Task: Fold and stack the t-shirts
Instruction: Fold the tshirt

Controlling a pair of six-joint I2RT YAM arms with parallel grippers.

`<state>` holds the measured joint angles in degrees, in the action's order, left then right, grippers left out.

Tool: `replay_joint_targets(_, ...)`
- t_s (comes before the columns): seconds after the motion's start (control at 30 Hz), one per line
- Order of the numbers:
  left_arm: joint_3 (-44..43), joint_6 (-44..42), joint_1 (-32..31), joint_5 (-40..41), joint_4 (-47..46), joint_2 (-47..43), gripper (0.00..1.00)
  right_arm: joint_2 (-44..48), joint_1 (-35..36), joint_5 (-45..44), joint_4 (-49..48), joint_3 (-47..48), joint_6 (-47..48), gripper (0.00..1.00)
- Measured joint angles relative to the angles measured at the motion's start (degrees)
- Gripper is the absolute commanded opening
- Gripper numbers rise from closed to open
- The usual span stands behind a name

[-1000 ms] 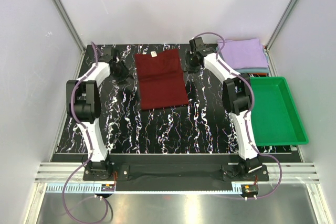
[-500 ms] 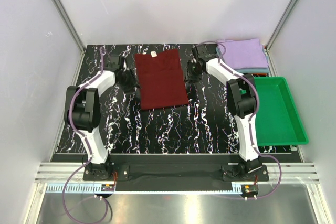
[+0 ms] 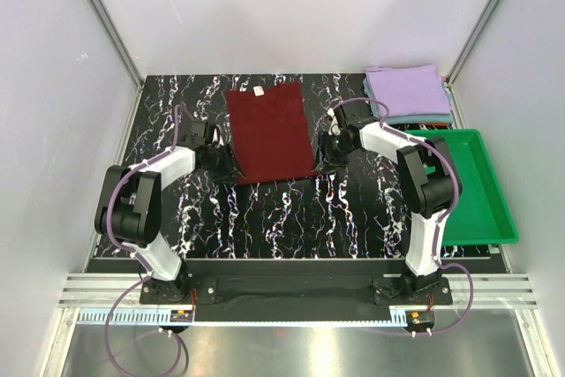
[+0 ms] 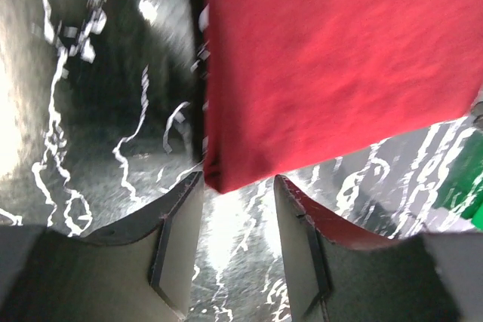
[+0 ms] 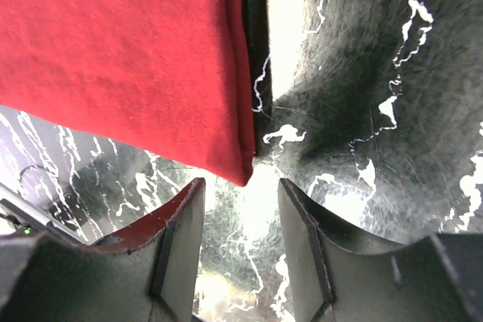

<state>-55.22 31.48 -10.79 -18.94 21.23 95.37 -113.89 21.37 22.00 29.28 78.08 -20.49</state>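
Observation:
The dark maroon t-shirt (image 3: 272, 132) lies flat in a long folded rectangle at the table's middle back, with its white neck label (image 3: 259, 92) at the far end. My left gripper (image 3: 228, 167) is open at the shirt's near left corner (image 4: 219, 179), which lies just beyond its jaws. My right gripper (image 3: 325, 158) is open at the near right corner (image 5: 240, 171), also just beyond its jaws. A folded lavender t-shirt (image 3: 408, 91) sits on a grey-blue one (image 3: 422, 117) at the back right.
A green plastic tray (image 3: 463, 184) stands at the right edge. The table is black marble-patterned (image 3: 291, 218). White walls and metal posts close the cell on three sides.
Both grippers have moved toward me along the maroon shirt's sides, from its far end to its near corners. The shirt has not moved.

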Motion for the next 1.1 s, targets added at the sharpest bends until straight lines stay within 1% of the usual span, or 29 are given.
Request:
replay_joint_targets(0.07,0.87,0.02,0.00,0.07,0.02,0.00,0.44,0.00,0.00,0.50,-1.46,-1.31,0.20,0.49)
replay_joint_targets(0.17,1.09,0.13,0.00,0.07,-0.50,0.00,0.35,0.00,0.00,1.42,-2.62,-2.34,0.42,0.47)
replay_joint_targets(0.2,1.16,0.15,0.00,0.04,-0.85,-0.04,0.23,0.00,0.00,1.64,-2.97,-2.38,0.57,0.47)
replay_joint_targets(0.23,1.31,0.24,0.00,0.07,-1.22,-0.09,0.18,0.00,0.00,1.68,-3.37,-2.38,0.70,0.46)
replay_joint_targets(0.3,1.75,0.26,0.00,0.04,-1.62,-0.26,0.09,0.00,0.00,1.68,-4.20,-2.38,0.98,0.40)
replay_joint_targets(0.33,2.05,0.24,0.00,0.02,-1.84,-0.33,0.00,0.00,0.00,1.70,-4.59,-2.47,1.11,0.34)
replay_joint_targets(0.37,2.49,0.46,0.00,-0.02,-2.08,-0.50,0.00,0.00,0.00,1.73,-5.14,-2.69,1.25,0.15)
replay_joint_targets(0.4,2.97,0.44,0.00,-0.07,-2.25,-0.59,0.00,0.00,0.00,1.70,-5.62,-2.95,1.68,0.07)
replay_joint_targets(0.43,3.48,0.50,0.00,-0.17,-2.51,-0.61,0.00,0.00,0.00,1.77,-5.97,-3.30,1.70,0.00)
replay_joint_targets(0.63,6.25,1.14,0.00,-0.37,-2.71,-2.58,0.00,0.63,0.00,2.78,-8.87,-7.65,0.50,0.00)
replay_joint_targets(0.9,9.60,1.33,-0.02,-0.35,-0.39,-8.57,0.00,10.54,0.15,3.91,-14.67,-21.70,-4.20,0.00)
replay_joint_targets(1.1,15.93,2.21,-0.02,-1.53,-0.35,-10.99,0.00,15.26,0.92,4.74,-16.79,-28.35,-6.84,0.00)
